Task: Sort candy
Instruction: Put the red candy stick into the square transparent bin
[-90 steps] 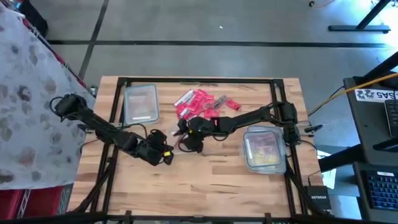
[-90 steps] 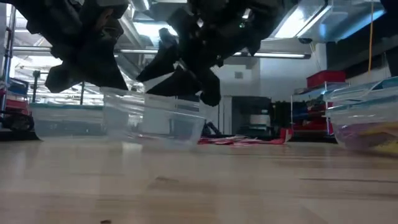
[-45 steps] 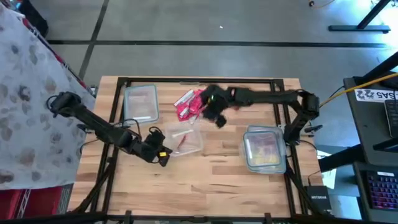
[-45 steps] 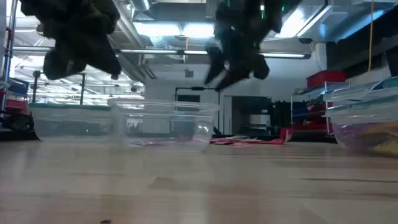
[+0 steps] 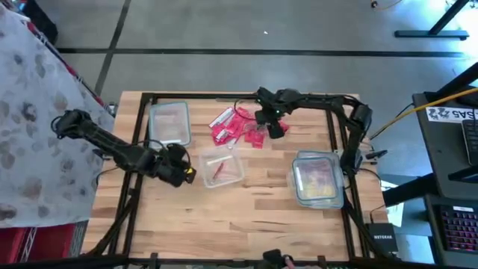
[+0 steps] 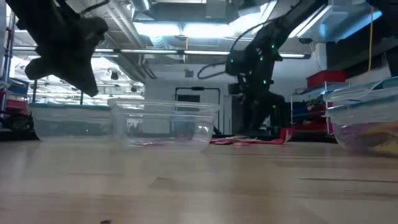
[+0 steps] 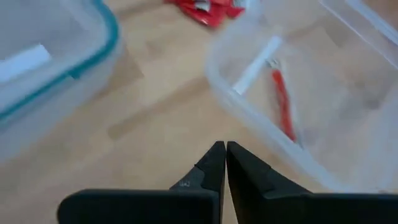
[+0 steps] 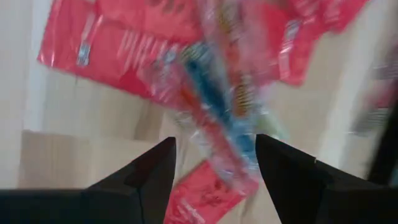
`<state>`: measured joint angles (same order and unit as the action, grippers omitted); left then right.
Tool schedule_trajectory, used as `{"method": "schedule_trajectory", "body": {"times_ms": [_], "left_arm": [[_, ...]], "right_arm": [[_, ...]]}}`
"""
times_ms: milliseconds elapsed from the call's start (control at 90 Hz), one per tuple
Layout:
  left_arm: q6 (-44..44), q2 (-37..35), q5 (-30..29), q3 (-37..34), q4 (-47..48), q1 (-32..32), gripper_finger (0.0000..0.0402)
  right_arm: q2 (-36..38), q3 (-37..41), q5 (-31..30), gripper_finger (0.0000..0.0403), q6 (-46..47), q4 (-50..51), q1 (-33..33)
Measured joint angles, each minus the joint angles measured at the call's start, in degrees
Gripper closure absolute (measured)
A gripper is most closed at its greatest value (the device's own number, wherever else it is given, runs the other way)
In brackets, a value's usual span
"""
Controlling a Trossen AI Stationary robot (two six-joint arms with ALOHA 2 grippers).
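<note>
Here we see the candy (image 5: 237, 125) lying as a loose red and pink heap on the wooden counter (image 5: 246, 209), at about twelve o'clock from the counter's middle in the high view. The right gripper (image 5: 273, 125) hangs over the heap's three o'clock edge, and in its own wrist view its jaws are spread wide, with red wrappers and one clear, blue-streaked wrapper (image 8: 217, 112) showing between them; we cannot tell whether they touch anything.

The left gripper (image 5: 181, 170) sits at about nine o'clock from the counter's middle, just beside a small clear tub (image 5: 221, 168). In the left wrist view its jaws are pressed together on nothing, their tips above bare wood. We see a red stick-shaped piece (image 7: 283, 112) and a white one (image 7: 255, 65) lying in that tub.

A second clear container (image 5: 169, 123) stands at ten o'clock, to the nine o'clock side of the candy heap. A third one (image 5: 319, 179), with a lid and with yellow and pink pieces inside, stands at three o'clock near the counter's edge.
</note>
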<state>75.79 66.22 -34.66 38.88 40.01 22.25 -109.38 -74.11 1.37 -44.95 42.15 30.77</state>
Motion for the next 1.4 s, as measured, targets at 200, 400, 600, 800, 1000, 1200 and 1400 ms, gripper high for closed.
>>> {"method": "schedule_trajectory", "body": {"times_ms": [200,400,600,800,1000,1200,1400], "left_arm": [[-1.50,0.31,-0.85,-0.22,-0.64,-1.72,0.0402],[-1.79,0.31,-2.02,-0.25,-1.31,-1.78,0.0402],[-3.87,0.31,-2.63,-0.27,-4.05,-1.78,0.0402],[-4.53,0.31,-2.68,-0.27,-5.07,-1.78,0.0402],[-4.33,0.31,-2.66,-0.27,-4.35,-1.78,0.0402],[-2.86,0.31,-2.61,-0.27,-0.38,-1.78,0.0402],[-2.28,0.31,-2.20,-0.27,-0.05,-1.78,0.0402]], "right_arm": [[-4.10,-0.14,-3.25,0.0194,1.05,-0.28,-0.42],[-4.86,-0.24,-3.97,0.0219,5.43,-0.08,-0.42],[-3.83,-0.06,-3.78,0.0322,7.69,1.99,-0.53],[-0.62,0.04,-2.67,0.0390,8.37,5.76,-0.39],[5.02,0.04,-0.07,0.0398,6.76,9.94,-3.85],[9.45,-0.04,9.70,0.0387,-0.49,2.44,-11.68],[8.35,-0.04,12.78,0.0385,-8.84,-15.40,-19.69]]}}
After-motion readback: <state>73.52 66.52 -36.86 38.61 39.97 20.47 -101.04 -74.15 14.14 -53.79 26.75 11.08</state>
